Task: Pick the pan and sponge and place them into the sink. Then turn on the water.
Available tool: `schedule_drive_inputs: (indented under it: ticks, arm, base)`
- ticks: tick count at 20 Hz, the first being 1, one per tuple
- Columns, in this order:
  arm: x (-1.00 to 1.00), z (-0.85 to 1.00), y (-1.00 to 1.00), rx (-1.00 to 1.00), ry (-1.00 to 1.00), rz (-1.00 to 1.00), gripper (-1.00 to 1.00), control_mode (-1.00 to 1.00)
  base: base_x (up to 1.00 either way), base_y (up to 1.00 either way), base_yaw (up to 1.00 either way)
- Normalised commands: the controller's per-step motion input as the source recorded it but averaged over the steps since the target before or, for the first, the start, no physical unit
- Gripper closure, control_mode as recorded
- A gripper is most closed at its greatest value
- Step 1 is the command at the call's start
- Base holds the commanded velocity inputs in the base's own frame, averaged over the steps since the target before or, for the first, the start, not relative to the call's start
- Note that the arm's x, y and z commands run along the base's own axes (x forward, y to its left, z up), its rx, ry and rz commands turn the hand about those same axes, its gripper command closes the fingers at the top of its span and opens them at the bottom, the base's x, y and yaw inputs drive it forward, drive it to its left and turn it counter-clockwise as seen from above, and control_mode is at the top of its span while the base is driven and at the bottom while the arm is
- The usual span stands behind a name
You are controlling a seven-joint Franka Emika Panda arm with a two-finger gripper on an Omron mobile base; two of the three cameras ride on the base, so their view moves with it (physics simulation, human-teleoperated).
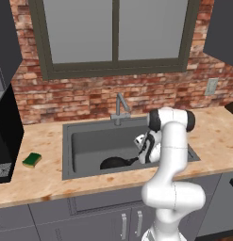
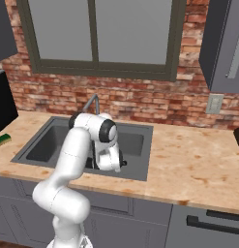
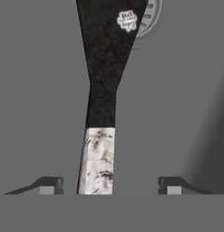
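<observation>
The black pan [image 1: 113,163] lies on the floor of the dark grey sink [image 1: 67,141], near its front wall. In the hand view its black handle [image 3: 102,68] runs down to a pale tip that sits between my fingertips [image 3: 52,186], with a gap on each side. My gripper [image 3: 111,186] is open and low inside the basin, right of the pan [image 1: 139,149]. The green and yellow sponge [image 1: 32,160] rests on the counter left of the sink, also seen far left in the right base view [image 2: 2,139].
A slim grey faucet [image 1: 120,107] stands at the sink's rear, under the window. The round drain [image 3: 150,18] lies beside the pan. A black appliance [image 1: 4,136] borders the counter left of the sponge. Tan counter [image 2: 193,155] stretches to the right.
</observation>
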Motion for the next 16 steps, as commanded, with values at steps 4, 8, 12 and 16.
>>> schedule_drive_inputs:
  ticks: [4, 8, 12, 16]
  arm:
    - [0.07, 0.43, 0.00, -0.01, 0.00, 0.00, -1.00, -1.00]
    - [0.01, 0.48, 0.01, 0.00, 0.00, 0.00, -1.00, -1.00]
    - [0.00, 0.57, 0.05, 0.00, 0.00, -0.01, -1.00, -1.00]
    - [-0.04, 0.77, 0.01, 0.00, -0.01, -0.10, -1.00, -1.00]
  base:
    - [0.00, 0.00, 0.00]
    - [0.00, 0.00, 0.00]
    - [0.00, 0.00, 0.00]
    - [0.00, 0.00, 0.00]
